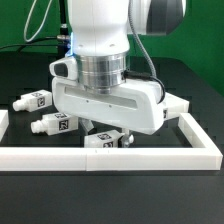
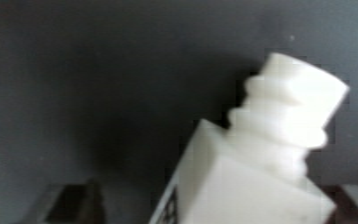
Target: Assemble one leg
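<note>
In the exterior view my gripper hangs low over the table, just behind the front border rail. A white leg with black-and-white tags sits right under it, between the fingers. In the wrist view this leg fills the middle, tilted, its narrower stub end pointing away. One dark finger stands apart from the leg with a dark gap between. The other finger is close against the leg's far side. The jaws stand wide on either side of it, so my gripper is open.
Two more tagged legs lie at the exterior view's left. A border rail runs along the right. A flat white panel peeks out behind the gripper body at the right.
</note>
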